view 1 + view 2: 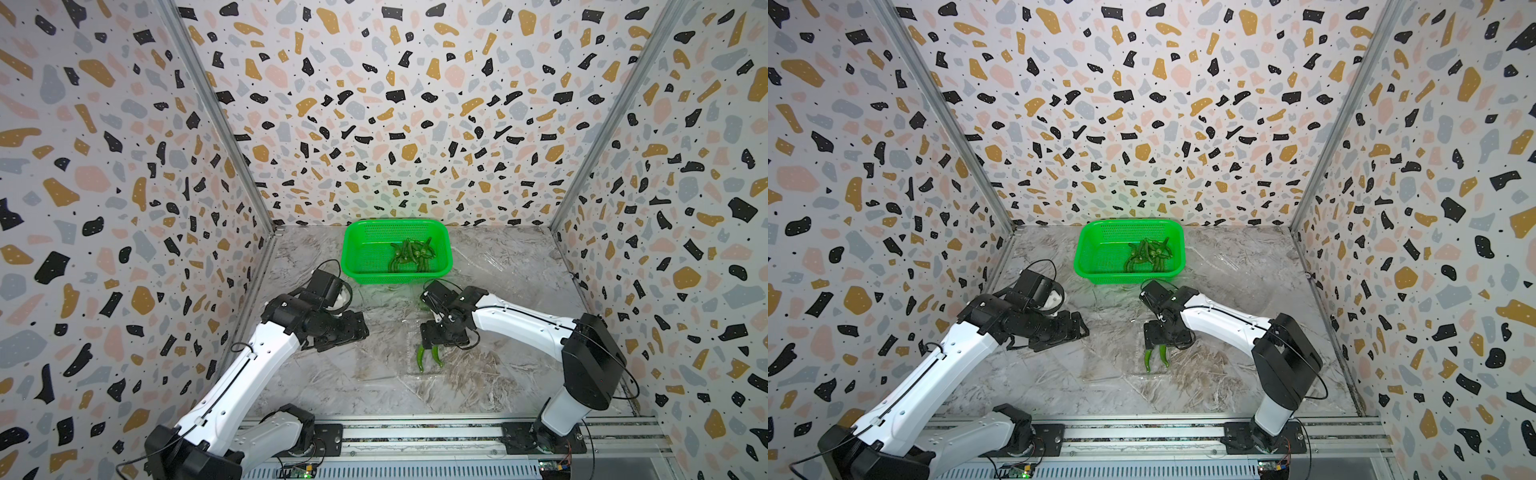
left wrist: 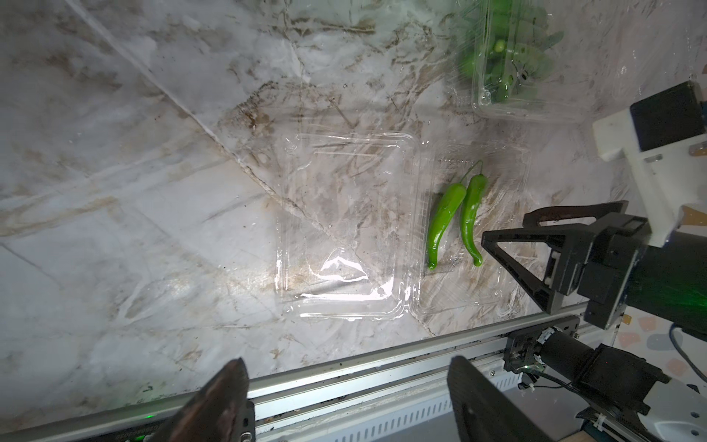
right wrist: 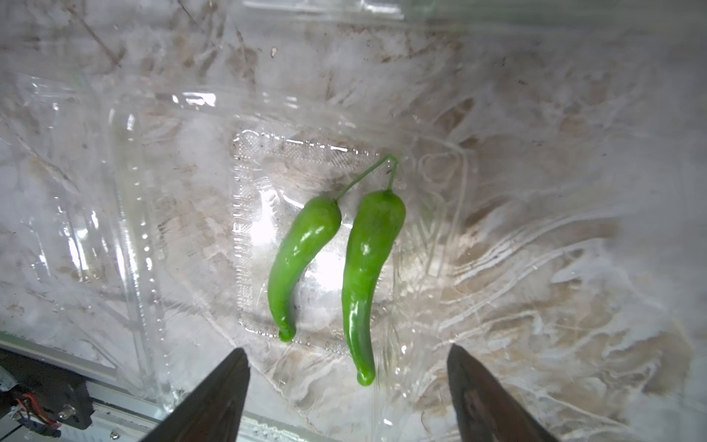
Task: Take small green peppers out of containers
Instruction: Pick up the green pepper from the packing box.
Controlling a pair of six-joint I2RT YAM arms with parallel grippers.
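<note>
Two small green peppers lying side by side, stems meeting, in tray half of open clear container, near front rail. Right gripper hovering just above them, jaws standing wide apart, gripping nothing. Left gripper hanging off to side, jaws apart too, holding nothing. Second container sitting nearby, peppers inside. More peppers lying in green basket at back.
</note>
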